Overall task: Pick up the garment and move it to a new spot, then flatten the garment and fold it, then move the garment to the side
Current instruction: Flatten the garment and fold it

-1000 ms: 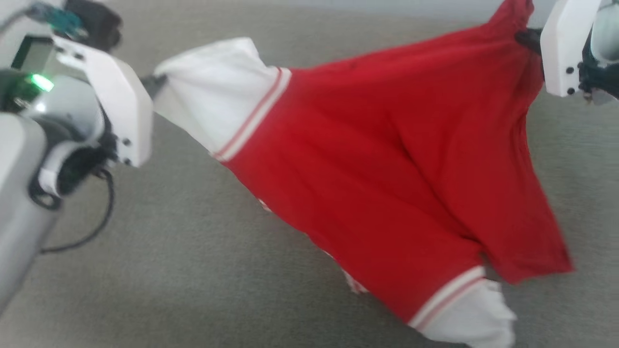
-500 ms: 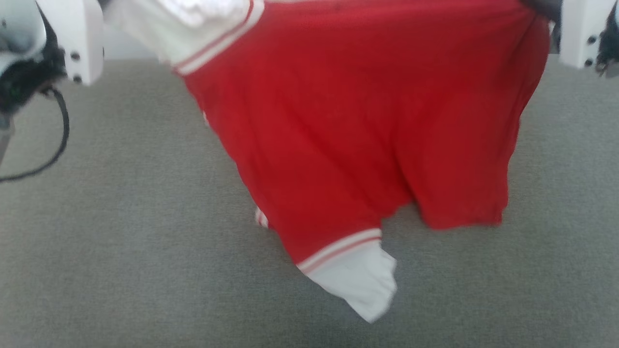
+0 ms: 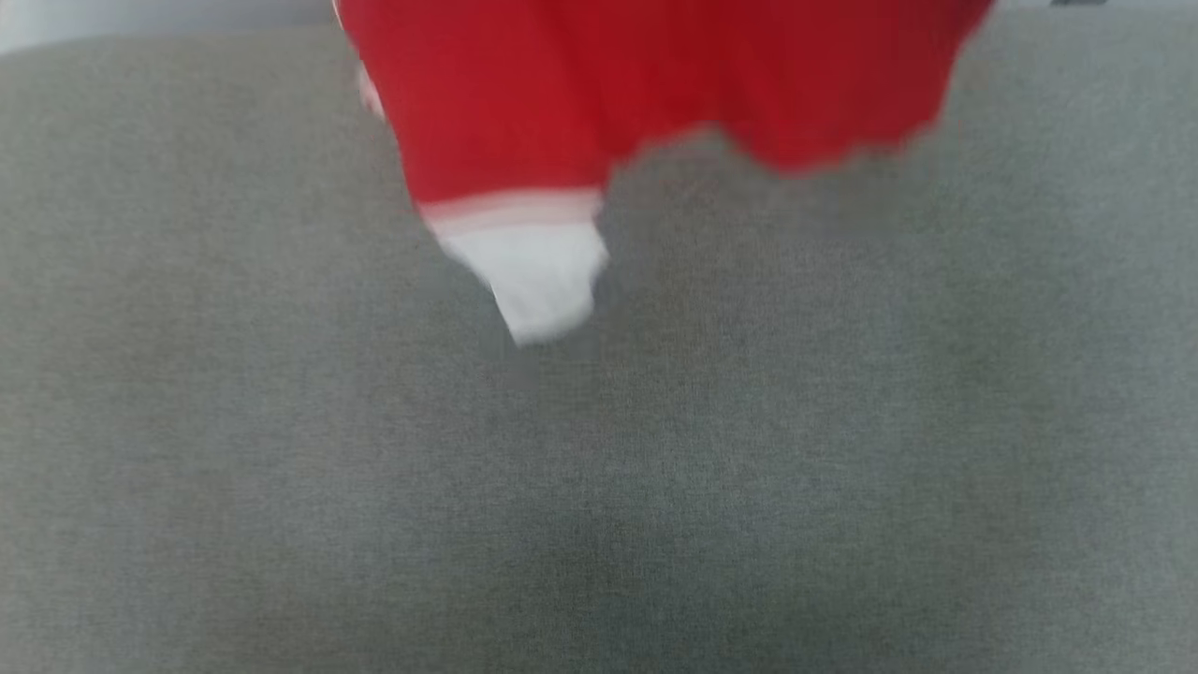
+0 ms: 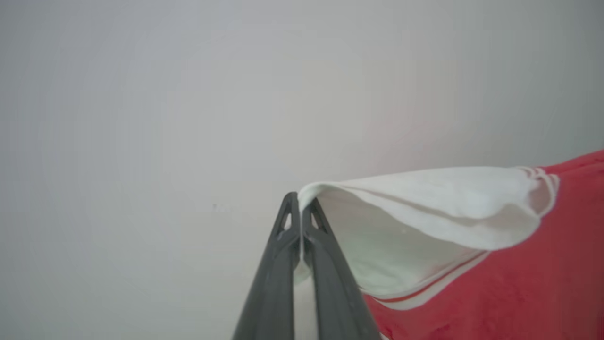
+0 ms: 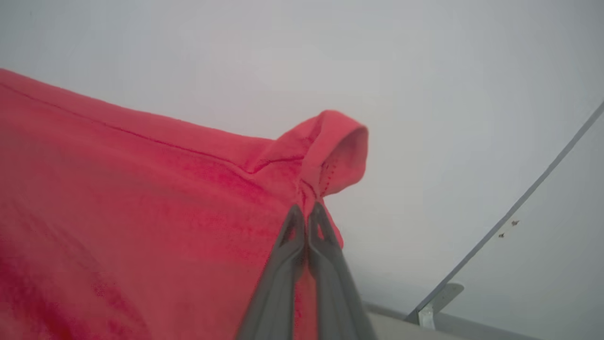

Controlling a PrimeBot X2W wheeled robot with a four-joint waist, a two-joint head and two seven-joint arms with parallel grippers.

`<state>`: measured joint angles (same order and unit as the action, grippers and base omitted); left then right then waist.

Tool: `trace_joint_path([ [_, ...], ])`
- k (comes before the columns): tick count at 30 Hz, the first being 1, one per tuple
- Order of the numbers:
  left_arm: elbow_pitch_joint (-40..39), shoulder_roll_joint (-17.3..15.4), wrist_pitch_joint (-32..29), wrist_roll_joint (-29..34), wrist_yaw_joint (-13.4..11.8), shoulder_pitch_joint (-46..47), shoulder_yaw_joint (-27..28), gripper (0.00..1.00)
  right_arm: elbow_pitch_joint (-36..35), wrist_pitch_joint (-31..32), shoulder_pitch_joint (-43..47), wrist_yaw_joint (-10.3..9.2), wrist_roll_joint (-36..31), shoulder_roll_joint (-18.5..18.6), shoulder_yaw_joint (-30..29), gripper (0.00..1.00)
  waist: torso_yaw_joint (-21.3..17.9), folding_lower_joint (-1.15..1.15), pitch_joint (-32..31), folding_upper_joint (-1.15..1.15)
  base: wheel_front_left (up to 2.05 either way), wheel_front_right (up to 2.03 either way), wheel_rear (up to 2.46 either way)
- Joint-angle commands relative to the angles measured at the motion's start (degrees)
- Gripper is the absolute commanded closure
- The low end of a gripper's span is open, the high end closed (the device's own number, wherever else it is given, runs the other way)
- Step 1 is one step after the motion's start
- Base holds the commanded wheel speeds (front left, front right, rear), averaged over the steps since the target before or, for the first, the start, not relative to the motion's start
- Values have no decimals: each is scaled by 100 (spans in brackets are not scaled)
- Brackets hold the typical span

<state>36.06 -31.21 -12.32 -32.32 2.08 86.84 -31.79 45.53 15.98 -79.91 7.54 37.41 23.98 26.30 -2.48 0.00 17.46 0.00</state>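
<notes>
Grey surface (image 3: 599, 487) lay below the garment (image 3: 655, 94), slung between left gripper (image 4: 300, 208) and right gripper (image 5: 306, 210), both pinched on cloth: mid-carry, seemingly, and next called for even lowering.

We find grey surface (image 3: 599, 487) open beneath hanging garment (image 3: 580, 94); garment bars our upper middle, both flanks passable.
</notes>
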Motion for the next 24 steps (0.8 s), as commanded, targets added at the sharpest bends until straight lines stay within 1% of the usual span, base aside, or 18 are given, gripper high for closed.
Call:
trace_joint_path([
  [1, 81, -2, 384, 211, -15, 279, -8, 100, 103, -273, -157, -11, -149, -51, -71, 100, -35, 0, 246, 0, 0, 0, 0],
  [2, 355, 75, 1044, 444, -87, 592, -3, 100, 269, -868, -371, -11, -500, -152, -160, 100, -30, 0, 383, 0, 0, 0, 0],
  [3, 412, 97, 1464, 601, -88, 759, -41, 100, 339, -1169, -460, -11, -670, -184, -197, 100, -19, 0, 443, 0, 0, 0, 0],
  [5, 645, 180, 2104, 756, -189, 978, -19, 100, 466, -1721, -620, -11, -1017, -253, -219, 100, 12, 0, 530, 0, 0, 0, 0],
  [6, 729, 230, 2371, 833, -189, 1082, -35, 100, 560, -1907, -652, -11, -1128, -300, -234, 100, 33, 0, 562, 0, 0, 0, 0],
  [8, 950, 323, 2575, 875, -98, 1154, -73, 100, 728, -2134, -654, -10, -1309, -381, -200, 100, 81, 0, 598, 0, 0, 0, 0],
  [10, 1200, 391, 2639, 849, 39, 1057, -130, 100, 926, -2097, -528, -10, -1307, -483, -134, 100, 133, 0, 599, 0, 0, 0, 0],
  [12, 1495, 452, 2560, 782, 202, 858, -228, 100, 1064, -1955, -347, -10, -1233, -564, 23, 100, 174, 0, 571, 0, 0, 0, 0],
  [14, 1789, 518, 2249, 637, 363, 554, -348, 100, 1144, -1778, -138, -10, -1054, -594, 148, 100, 227, 0, 533, 0, 0, 0, 0],
  [16, 1967, 574, 1876, 438, 455, 275, -417, 100, 1163, -1546, 144, -11, -873, -587, 336, 100, 290, 0, 490, 0, 0, 0, 0],
  [17, 2025, 565, 1670, 374, 480, 121, -485, 100, 1130, -1451, 291, -10, -751, -594, 414, 100, 308, 0, 470, 0, 0, 0, 0],
  [18, 2053, 558, 1518, 279, 499, -40, -535, 100, 1070, -1346, 409, -10, -706, -535, 536, 100, 336, 0, 446, 0, 0, 0, 0],
  [21, 2028, 565, 972, 17, 533, -649, -707, 100, 886, -1011, 846, -10, -288, -409, 736, 100, 387, 0, 359, 0, 0, 0, 0],
  [22, 2028, 565, 972, 17, 533, -649, -707, 100, 886, -1011, 846, -10, -288, -409, 736, 100, 387, 0, 359, 0, 0, 0, 0],
  [24, 1880, 564, 575, -284, 529, -1078, -784, 100, 694, -808, 1149, -10, -70, -315, 926, 100, 424, 0, 284, 0, 0, 0, 0],
])
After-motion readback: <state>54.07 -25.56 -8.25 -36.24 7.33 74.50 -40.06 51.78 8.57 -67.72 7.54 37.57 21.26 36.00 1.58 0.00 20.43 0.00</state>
